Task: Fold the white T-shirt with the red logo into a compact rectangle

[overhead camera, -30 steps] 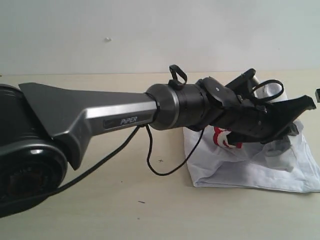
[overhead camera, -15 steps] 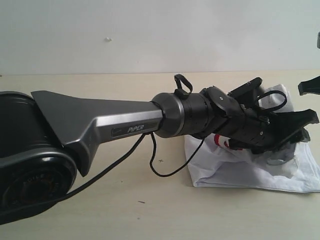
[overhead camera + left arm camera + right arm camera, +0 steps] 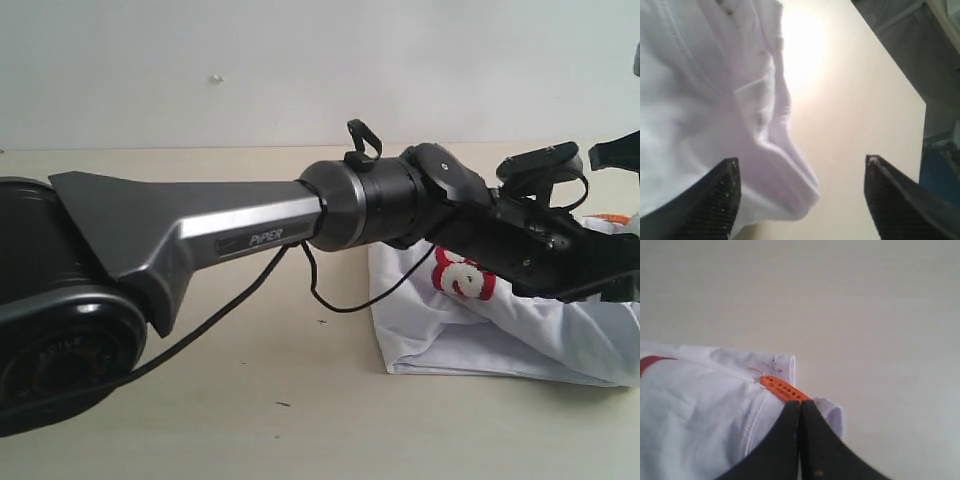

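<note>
On the desk (image 3: 200,400), right of the middle, the white T-shirt (image 3: 480,340) lies folded, with the red logo (image 3: 462,278) peeking from under the left arm (image 3: 200,225). The left tool (image 3: 801,161) hangs over its bunched edge, fingers spread. Farther right, the right tool (image 3: 800,405), pressed together, points at the orange neck tag (image 3: 780,388).

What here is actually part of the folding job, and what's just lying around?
Part of the job: white T-shirt, red logo, left gripper, right gripper.
Only surroundings: table, wall.
</note>
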You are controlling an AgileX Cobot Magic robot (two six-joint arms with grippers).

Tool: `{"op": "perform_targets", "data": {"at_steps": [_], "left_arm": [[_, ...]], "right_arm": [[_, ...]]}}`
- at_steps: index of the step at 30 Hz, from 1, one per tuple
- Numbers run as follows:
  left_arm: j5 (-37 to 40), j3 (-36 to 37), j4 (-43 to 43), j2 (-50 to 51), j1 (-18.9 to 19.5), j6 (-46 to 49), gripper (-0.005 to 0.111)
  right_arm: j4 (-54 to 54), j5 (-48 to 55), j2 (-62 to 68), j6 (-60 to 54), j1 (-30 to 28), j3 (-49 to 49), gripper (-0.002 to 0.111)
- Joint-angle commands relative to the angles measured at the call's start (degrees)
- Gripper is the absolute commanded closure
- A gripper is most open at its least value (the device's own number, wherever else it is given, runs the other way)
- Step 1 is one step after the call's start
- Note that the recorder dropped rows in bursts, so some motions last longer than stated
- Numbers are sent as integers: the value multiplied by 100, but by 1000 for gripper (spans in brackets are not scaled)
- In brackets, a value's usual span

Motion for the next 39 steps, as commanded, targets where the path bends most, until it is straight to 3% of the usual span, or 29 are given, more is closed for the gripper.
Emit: {"op": "perform_targets", "data": {"at_steps": [1,4,8,14,22,30,32,38,39], "left_arm": [[245,-51,527,-346,276,129,40],[476,-51,1007,-577,495,129,40],[1500,-51,2054,-686,844,-332,40],[2609,-51,3776,-537,1048,-1093,40],[2713,-51,3972,-111,1034,-749,40],[3024,-51,3982,-46,1000,-614,41],[3024,-51,4031,-22,1000,-614,48],[3108,-51,4097,191,1000,-790,104],[3118,-51,4108,219,1000,-791,106]], "right_arm": [[77,-116,-90,-73,-9,-111,108],[176,-95,-90,-73,-9,-114,108],[212,-67,-90,-110,-9,-114,108],[1101,141,126,-1087,29,-114,108],[1535,322,278,-1637,29,-114,108],[3278,746,737,-3308,29,-114,108],[3569,831,829,-3574,29,-114,108],[3781,925,867,-3870,29,-114,108],[3781,925,867,-3870,29,-114,108]]}}
